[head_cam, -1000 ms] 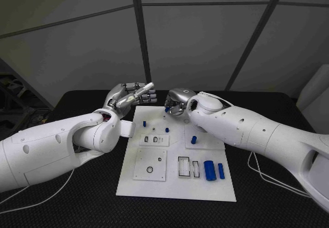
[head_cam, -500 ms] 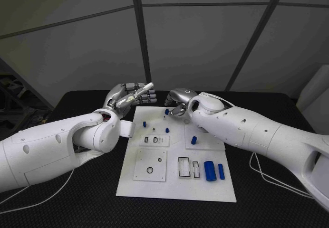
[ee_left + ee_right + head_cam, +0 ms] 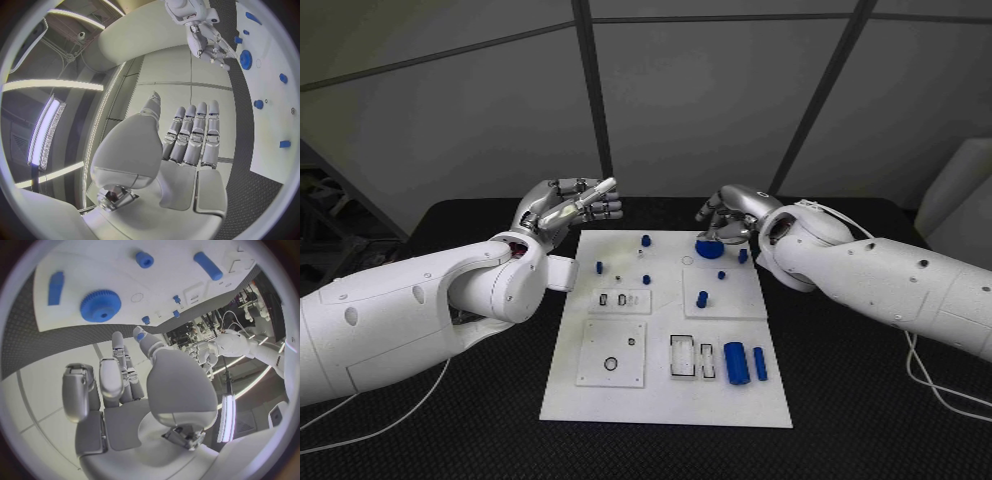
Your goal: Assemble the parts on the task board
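Over the black worktop (image 3: pixel 444 395), seen from the head camera, the white task board (image 3: pixel 668 385) lies between both arms, blue parts seated across it. A blue gear (image 3: pixel 710 248) rests flat at the board's far right, just under the right hand (image 3: pixel 733 208), whose fingers hang loosely apart above it, holding nothing, apparently poised over the piece. The left hand (image 3: pixel 571 206) hovers off the board's far left corner, fingers extended, empty, seemingly kept clear of the work.

From the left wrist, that hand (image 3: pixel 187 132) shows straight fingers side by side with nothing between them; the gear (image 3: pixel 245 59) sits beyond.

From the right wrist, the fingers (image 3: pixel 122 365) are slack and empty, the gear (image 3: pixel 100 305) lying on the board ahead.
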Robot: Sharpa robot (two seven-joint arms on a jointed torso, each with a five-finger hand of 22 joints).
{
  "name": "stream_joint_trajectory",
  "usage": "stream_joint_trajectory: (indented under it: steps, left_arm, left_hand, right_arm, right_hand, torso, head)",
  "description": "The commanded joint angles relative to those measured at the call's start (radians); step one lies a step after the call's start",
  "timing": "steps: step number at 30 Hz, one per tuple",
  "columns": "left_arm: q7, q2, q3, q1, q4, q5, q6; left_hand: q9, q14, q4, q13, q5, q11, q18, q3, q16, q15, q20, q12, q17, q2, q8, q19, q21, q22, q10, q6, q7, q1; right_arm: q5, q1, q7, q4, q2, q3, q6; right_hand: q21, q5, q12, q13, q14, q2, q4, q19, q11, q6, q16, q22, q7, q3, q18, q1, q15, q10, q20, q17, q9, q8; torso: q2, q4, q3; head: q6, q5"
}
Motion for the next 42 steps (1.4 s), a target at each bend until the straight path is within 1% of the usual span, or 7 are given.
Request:
stream_joint_trajectory:
  steps: [1,3,7,10,11,22,42]
  left_arm:
    - [0.004,-0.002,0.001,0.002,-0.011,0.001,0.015]
    - [0.004,-0.002,0.001,0.002,-0.018,0.002,0.016]
    - [0.005,0.000,0.001,0.002,-0.029,0.004,0.017]
    - [0.005,0.004,0.001,0.001,-0.034,0.005,0.018]
    - [0.005,0.005,0.001,0.001,-0.035,0.005,0.018]
    - [0.005,0.013,0.001,0.001,-0.040,0.005,0.021]
    - [0.005,0.015,0.001,0.001,-0.042,0.005,0.020]
  left_hand:
    - [-0.001,0.000,-0.005,-0.001,0.003,0.007,-0.015,0.000,-0.004,0.005,0.003,-0.007,-0.001,0.005,-0.005,0.004,0.003,-0.001,0.001,-0.007,0.016,-0.007]
    - [-0.001,0.000,-0.005,-0.001,0.003,0.007,-0.015,0.000,-0.004,0.005,0.003,-0.007,-0.001,0.005,-0.005,0.004,0.003,-0.001,0.001,-0.007,0.016,-0.007]
    - [-0.001,0.000,-0.005,-0.001,0.003,0.007,-0.015,0.000,-0.004,0.005,0.003,-0.007,-0.001,0.005,-0.005,0.004,0.003,-0.001,0.001,-0.007,0.016,-0.007]
    - [-0.001,0.000,-0.006,-0.001,0.003,0.007,-0.015,0.000,-0.005,0.005,0.003,-0.007,-0.001,0.005,-0.005,0.004,0.003,-0.002,0.001,-0.007,0.016,-0.006]
    - [-0.001,0.000,-0.006,-0.001,0.003,0.007,-0.015,0.000,-0.005,0.005,0.003,-0.007,-0.001,0.005,-0.005,0.004,0.003,-0.002,0.001,-0.007,0.016,-0.006]
    - [-0.001,0.000,-0.007,-0.001,0.003,0.007,-0.015,0.000,-0.006,0.005,0.003,-0.008,-0.001,0.006,-0.006,0.003,0.003,-0.002,0.000,-0.007,0.015,-0.006]
    - [-0.002,0.000,-0.009,-0.001,0.003,0.007,-0.015,0.000,-0.007,0.005,0.003,-0.009,-0.001,0.007,-0.006,0.003,0.003,-0.002,0.000,-0.007,0.014,-0.006]
  right_arm:
    - [0.161,0.002,-0.082,0.030,-0.034,0.006,0.065]
    - [0.153,0.003,-0.105,0.035,-0.050,0.008,0.088]
    - [0.110,0.003,-0.149,0.031,-0.058,0.010,0.132]
    - [0.088,0.003,-0.168,0.023,-0.051,0.011,0.149]
    - [0.082,0.003,-0.175,0.018,-0.045,0.011,0.153]
    - [0.063,0.003,-0.205,-0.027,0.017,0.011,0.174]
    - [0.013,0.003,-0.218,-0.078,0.065,0.010,0.192]
  right_hand:
    - [0.020,-0.002,0.068,0.064,0.032,-0.024,0.027,0.055,-0.016,-0.008,0.013,0.178,-0.018,-0.044,-0.016,-0.004,-0.018,0.059,-0.022,0.008,0.001,0.001]
    - [0.031,-0.002,0.158,0.151,0.032,-0.031,0.047,0.069,-0.024,-0.001,0.024,0.202,-0.024,-0.077,-0.021,0.006,-0.024,0.081,-0.029,0.018,0.006,0.004]
    - [0.045,-0.002,0.661,0.683,0.041,-0.030,0.109,0.089,-0.030,-0.010,0.076,0.237,-0.017,-0.135,-0.029,0.041,-0.030,0.072,-0.025,0.094,0.015,0.001]
    - [0.054,-0.002,0.873,0.905,0.049,-0.034,0.147,0.101,-0.021,-0.022,0.113,0.260,-0.017,-0.155,-0.034,0.057,-0.019,0.078,-0.026,0.156,0.018,0.000]
    - [0.055,0.001,0.968,1.009,0.046,-0.033,0.189,0.103,-0.023,-0.026,0.127,0.263,-0.006,-0.167,-0.034,0.087,-0.011,0.050,-0.015,0.170,0.024,0.007]
    - [0.055,-0.002,1.078,1.127,0.053,-0.038,0.232,0.103,-0.006,-0.040,0.152,0.263,-0.007,-0.177,-0.034,0.105,-0.007,0.086,-0.012,0.216,0.029,0.002]
    - [0.055,0.031,1.138,1.192,0.056,-0.016,0.227,0.103,-0.005,-0.025,0.168,0.263,-0.007,-0.163,-0.034,0.139,-0.006,0.107,-0.011,0.244,0.038,0.004]
  torso:
    - [-0.004,-0.0107,0.0062]
    - [-0.003,-0.0092,0.0057]
    - [-0.001,-0.0079,0.0028]
    - [-0.001,-0.0071,0.0024]
    - [-0.001,-0.0072,0.0026]
    - [-0.001,-0.0035,0.0016]
    - [-0.001,-0.0059,0.0032]
  head:
    - [0.002,0.001]
    - [0.003,0.000]
    - [0.003,-0.007]
    - [0.002,-0.010]
    - [0.002,-0.011]
    - [-0.006,-0.015]
    - [-0.012,-0.011]
